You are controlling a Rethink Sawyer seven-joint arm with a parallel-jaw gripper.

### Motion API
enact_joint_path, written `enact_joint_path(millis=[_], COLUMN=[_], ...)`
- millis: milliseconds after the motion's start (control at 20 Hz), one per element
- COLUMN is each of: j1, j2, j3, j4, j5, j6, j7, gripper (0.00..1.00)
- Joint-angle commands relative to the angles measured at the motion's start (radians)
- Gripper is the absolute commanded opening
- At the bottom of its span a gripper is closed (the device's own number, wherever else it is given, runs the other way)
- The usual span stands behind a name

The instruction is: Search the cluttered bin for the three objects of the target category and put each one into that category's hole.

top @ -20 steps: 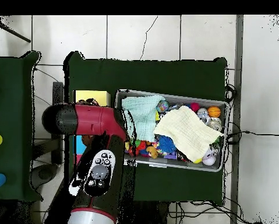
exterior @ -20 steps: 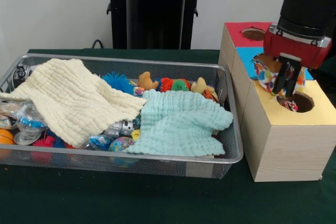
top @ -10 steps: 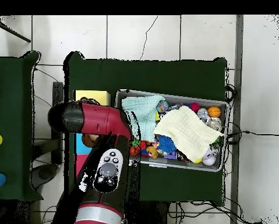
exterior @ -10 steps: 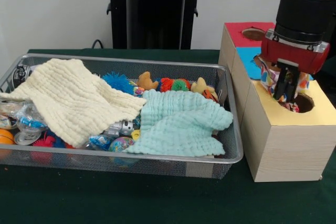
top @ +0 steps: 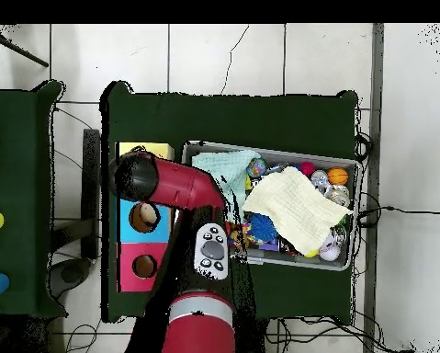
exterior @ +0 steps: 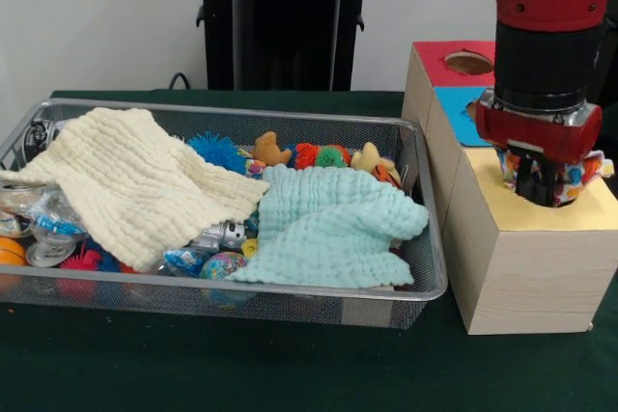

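Multicoloured patterned object [exterior: 587,169], likely a small patterned cloth or toy with red, blue and white patches, sits at the round hole in the yellow section of the wooden sorting box [exterior: 521,267], right side of the front view. Its edges poke out on both sides of the black gripper [exterior: 537,180], which is lowered over that hole on the red and black arm [exterior: 541,55]. Gripper appears pinched on the patterned object, though the fingertips are partly hidden by it.

Sorting box stands on the dark green desk [exterior: 241,373], just right of the silver wire mesh bin [exterior: 290,301]. Box top has three coloured sections: yellow nearest, blue [exterior: 462,108] in the middle, red [exterior: 446,60] farthest, each with a round hole.

Bin holds a cream waffle-weave cloth [exterior: 126,180] on the left and a mint green waffle-weave cloth [exterior: 328,224] on the right, both lying over other items. Between and behind them: blue spiky ball [exterior: 214,150], tan plush toy [exterior: 270,151], red and green fuzzy balls [exterior: 319,155], second tan plush [exterior: 369,157]. Near edge of the bin shows a colourful globe-like ball [exterior: 222,264] and a silver metallic toy [exterior: 224,235]. Orange ball [exterior: 10,251] at the near left corner.

Overhead view: arm [top: 173,184] covers the yellow section; blue hole [top: 142,216] and red hole [top: 143,267] are exposed.
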Motion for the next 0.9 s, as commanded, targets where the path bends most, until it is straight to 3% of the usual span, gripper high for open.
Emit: enact_joint_path(millis=[50,100,250,500,650,900], j1=[-0.011,-0.001,0.092,0.177,0.191,0.239], j2=[0.106,0.114,0.180,0.284,0.325,0.372], j3=[0.139,0.124,-0.028,-0.188,-0.225,-0.305], j4=[0.101,0.090,0.005,-0.054,-0.056,-0.075], j5=[-0.009,-0.017,-0.047,-0.063,-0.064,-0.044], j6=[0.019,0.028,0.063,-0.004,-0.089,-0.129], j7=[0.072,0.084,0.176,0.221,0.207,0.219], gripper=[0.00,0.00,0.00,0.00,0.00,0.00])
